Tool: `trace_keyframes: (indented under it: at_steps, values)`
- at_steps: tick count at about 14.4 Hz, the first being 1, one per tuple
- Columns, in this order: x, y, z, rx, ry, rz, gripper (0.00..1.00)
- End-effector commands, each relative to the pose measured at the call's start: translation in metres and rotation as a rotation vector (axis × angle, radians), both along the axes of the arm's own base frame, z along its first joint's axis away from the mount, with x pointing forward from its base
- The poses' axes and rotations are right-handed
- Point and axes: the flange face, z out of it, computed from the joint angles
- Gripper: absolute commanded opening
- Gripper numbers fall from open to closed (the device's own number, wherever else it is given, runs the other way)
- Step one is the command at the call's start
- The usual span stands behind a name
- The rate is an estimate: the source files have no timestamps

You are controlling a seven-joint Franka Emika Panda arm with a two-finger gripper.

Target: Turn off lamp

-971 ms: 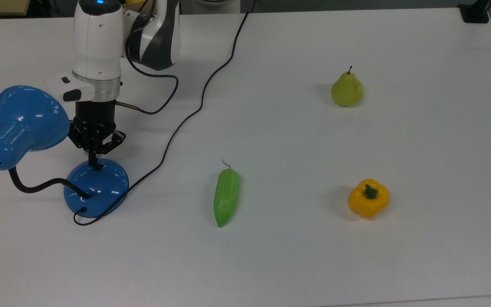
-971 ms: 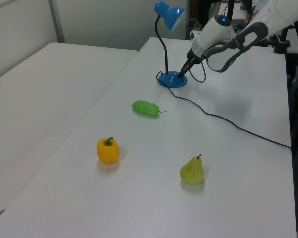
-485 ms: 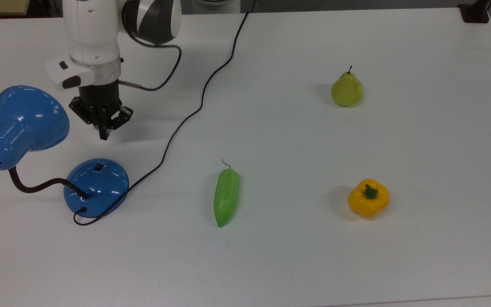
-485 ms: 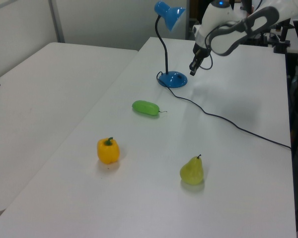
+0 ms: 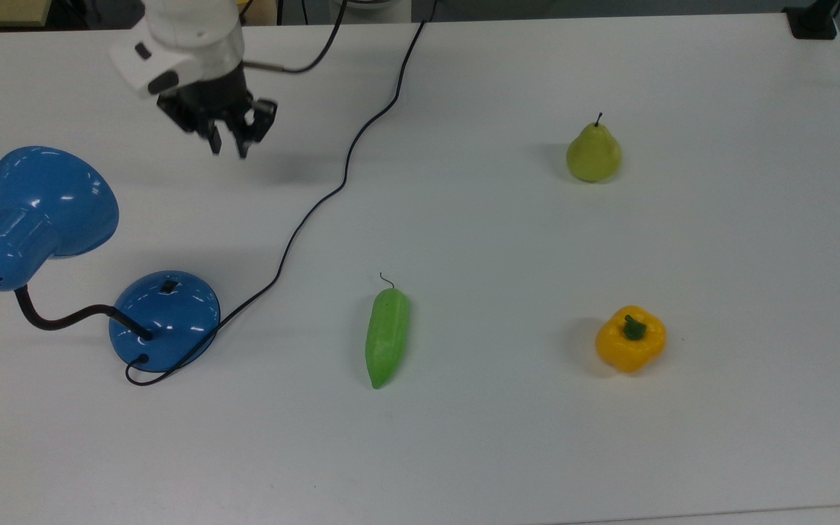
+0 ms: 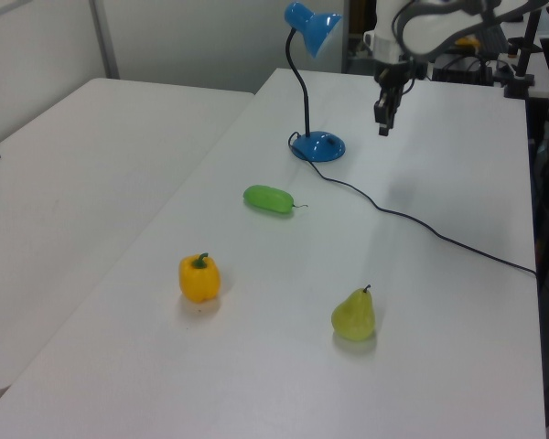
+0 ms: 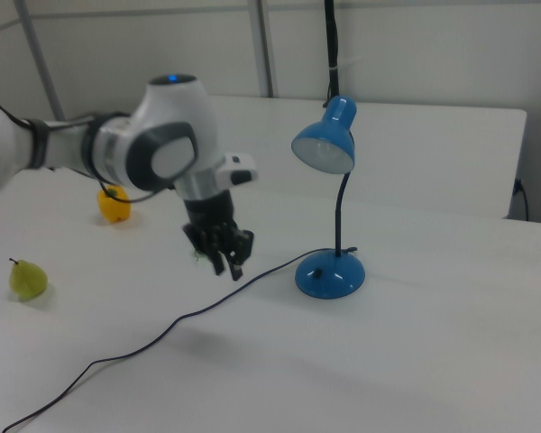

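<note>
and here's the black two-finger gripper (image 5: 228,144), hanging in the air above the white table (image 5: 537,437), fingers parted with a clear gap between them and nothing held. in the top view it sits well apart from the glossy blue desk lamp (image 5: 165,321), toward the far edge of the table.

the relation that matters: from the jaws, the lamp's round domed base lies down the top view and a little to the top view's left, and lower, resting on the table. the small black switch (image 5: 168,286) sits on the side of the dome that faces the gripper, so a straight approach would reach it without crossing the black bendy gooseneck (image 5: 63,319), which leaves the base on the opposite side and curls off to the top view's left toward the flared bell shade (image 5: 37,211). in the right view the gripper (image 7: 229,262) hangs to the right view's left of the base (image 7: 330,274), apart from it. the shade there looks unlit, so my read is the switch is likely already off.

the black cord (image 5: 303,219) runs from the base past the top view's right of the gripper, snaking toward the far edge.

elsewhere, untouched: a green cucumber-like vegetable (image 5: 386,336), a yellow bell pepper (image 5: 630,338) and a yellow-green pear (image 5: 593,152).
</note>
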Motion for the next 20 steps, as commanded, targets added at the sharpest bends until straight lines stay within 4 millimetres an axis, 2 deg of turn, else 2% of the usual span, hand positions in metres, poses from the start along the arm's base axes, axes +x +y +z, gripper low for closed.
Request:
trace_keyframes:
  at_steps: [1,2,3,7,8,12,14,16,20]
  values:
    - [-0.04,0.024,0.059,0.054,0.042,-0.002,1.0]
    - [-0.045,0.032,0.076,0.069,0.045,-0.015,1.0]
    - [-0.051,0.043,0.104,0.081,0.054,-0.033,1.0]
    - [-0.049,0.074,0.134,0.173,0.017,-0.059,1.0]
    - [-0.047,0.086,0.142,0.172,0.002,-0.066,1.0]
    - [-0.047,0.134,0.147,0.172,-0.016,-0.034,1.0]
    - [-0.044,0.149,0.146,0.17,-0.043,0.004,1.0]
    - [-0.037,0.148,0.146,0.173,-0.093,0.017,1.0]
    - [-0.034,0.141,0.142,0.148,-0.092,0.23,1.0]
